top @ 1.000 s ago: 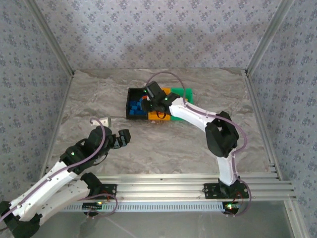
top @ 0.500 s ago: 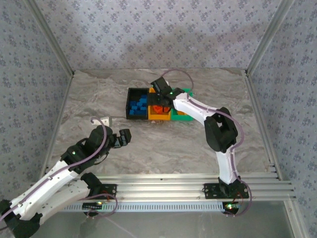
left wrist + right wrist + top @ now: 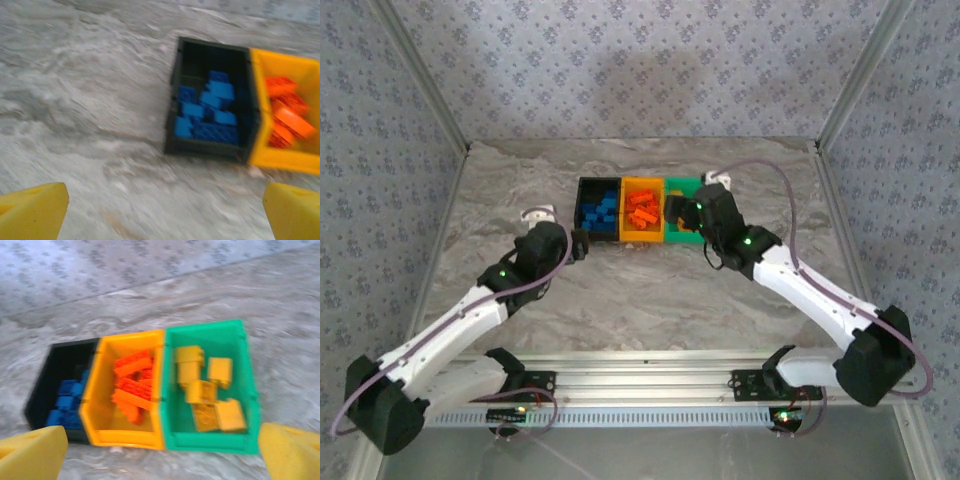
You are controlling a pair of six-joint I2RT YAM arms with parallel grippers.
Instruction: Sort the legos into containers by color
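Three bins sat centre-far: black bin (image 3: 172, 100) left holding blue legos (image 3: 207, 112), yellow bin (image 3: 125, 440) middle holding orange legos (image 3: 132, 385), green bin (image 3: 205, 326) right holding yellow legos (image 3: 207, 395). My left gripper (image 3: 160, 215) and right gripper (image 3: 160, 450) both gaped wide, empty. I judged the legos light, stiff, slick, best pinched across flat sides.

Containers (image 3: 130, 439) in row on table (image 3: 520, 190), legos (image 3: 132, 390) inside each. Left gripper (image 3: 580, 243) near row's left end, right gripper (image 3: 673, 212) at right end.

Smooth plastic bins (image 3: 210, 444) hold studded plastic legos (image 3: 132, 365) on a matt, marble-patterned tabletop (image 3: 280, 310).
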